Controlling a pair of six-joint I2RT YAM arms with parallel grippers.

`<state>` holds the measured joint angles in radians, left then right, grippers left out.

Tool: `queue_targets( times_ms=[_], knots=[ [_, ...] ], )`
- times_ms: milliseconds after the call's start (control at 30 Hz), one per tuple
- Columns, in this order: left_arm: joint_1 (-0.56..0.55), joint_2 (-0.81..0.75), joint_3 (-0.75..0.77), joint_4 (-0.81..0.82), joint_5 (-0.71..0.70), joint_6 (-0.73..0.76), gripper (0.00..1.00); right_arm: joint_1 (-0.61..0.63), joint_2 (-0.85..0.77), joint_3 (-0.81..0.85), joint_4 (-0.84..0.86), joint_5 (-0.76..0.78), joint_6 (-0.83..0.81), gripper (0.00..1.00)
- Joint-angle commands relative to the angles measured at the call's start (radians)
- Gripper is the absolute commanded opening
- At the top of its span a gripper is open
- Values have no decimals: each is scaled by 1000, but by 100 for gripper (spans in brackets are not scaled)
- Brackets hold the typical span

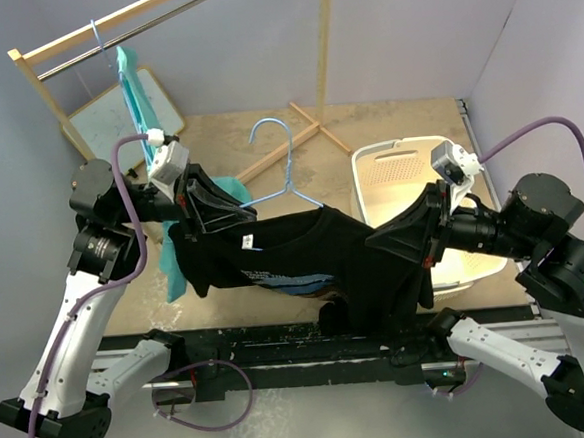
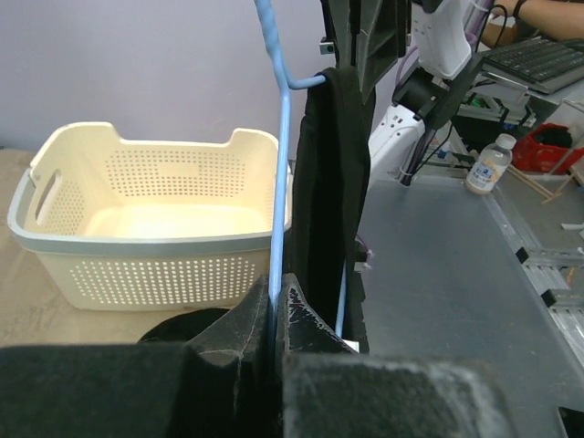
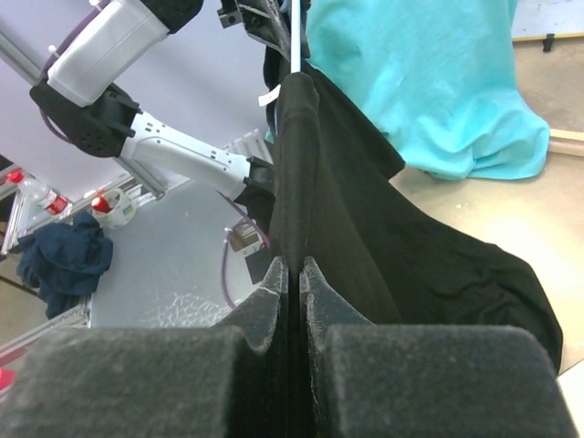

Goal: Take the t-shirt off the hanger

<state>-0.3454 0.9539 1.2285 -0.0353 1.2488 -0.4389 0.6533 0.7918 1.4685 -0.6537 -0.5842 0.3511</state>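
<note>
The black t-shirt (image 1: 314, 252) of soft, matte knit cloth hangs in the air above the tan worktop (image 1: 366, 124), stretched sideways between the two arms. Its neck faces up, with a small white label and a pale printed graphic showing. It is draped over a light blue wire hanger (image 1: 291, 169), a thin glossy rod bent into a triangle with a curved hook that rises free above the collar.

The left gripper (image 1: 234, 215) sits at one shoulder of the shirt. In the left wrist view its jaws (image 2: 276, 297) are pressed together on the blue wire (image 2: 283, 182), with the black cloth (image 2: 333, 182) hanging in a narrow fold just beyond them. Whether fabric is pinched along with the wire is hard to make out. The right gripper (image 1: 384, 241) has the opposite shoulder. Its jaws (image 3: 294, 274) are clamped on a ridge of black fabric (image 3: 365, 210), and the wire under that fold is hidden.

The shirt's lower hem droops past the near edge of the worktop, partly lost against the dark frame.

Behind the right gripper stands a cream perforated plastic basket (image 1: 389, 167) with rounded corners. A teal garment (image 1: 130, 85) hangs from a wooden rack (image 1: 37, 81) at the far left.
</note>
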Motion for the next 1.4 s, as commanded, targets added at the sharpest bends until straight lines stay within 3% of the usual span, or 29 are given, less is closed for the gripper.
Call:
queue_targets(
  times_ms=[0, 67, 133, 200, 333, 433, 567, 633, 867, 1033, 1100, 1233, 1333, 1367],
  knots=[
    [-12, -25, 46, -78, -107, 103, 0, 0, -16, 4, 84, 112, -10, 9],
    [-11, -34, 76, -136, -142, 147, 0, -1, -43, -20, 53, 158, -24, 37],
    [-11, -39, 112, -191, -168, 187, 0, 0, -75, -44, 29, 181, -35, 53],
    [-12, -44, 153, -230, -183, 212, 0, 0, -105, -62, 4, 205, -41, 60],
    [-11, -55, 185, -253, -192, 218, 0, -1, -137, -82, -42, 228, -58, 63],
    [-11, -68, 198, -271, -209, 225, 0, -1, -154, -93, -57, 238, -67, 56],
    [-11, -77, 221, -336, -249, 271, 0, -1, -171, -97, -93, 317, -69, 15],
    [-11, -82, 232, -367, -271, 294, 0, 0, -180, -100, -107, 377, -68, 2],
    [-11, -104, 238, -402, -351, 326, 0, -1, -185, -89, -169, 509, -64, 0],
    [-12, -104, 238, -389, -367, 315, 0, 0, -197, -93, -160, 462, -70, 35],
    [-11, -108, 235, -387, -382, 316, 0, 0, -201, -91, -165, 453, -72, 36],
    [-11, -119, 247, -418, -438, 336, 0, -1, -209, -80, -205, 462, -83, 27],
    [-11, -132, 248, -421, -442, 336, 0, 0, -226, -89, -203, 469, -89, 0],
    [-11, -135, 249, -419, -437, 331, 0, 0, -228, -93, -200, 475, -87, 0]
  ],
)
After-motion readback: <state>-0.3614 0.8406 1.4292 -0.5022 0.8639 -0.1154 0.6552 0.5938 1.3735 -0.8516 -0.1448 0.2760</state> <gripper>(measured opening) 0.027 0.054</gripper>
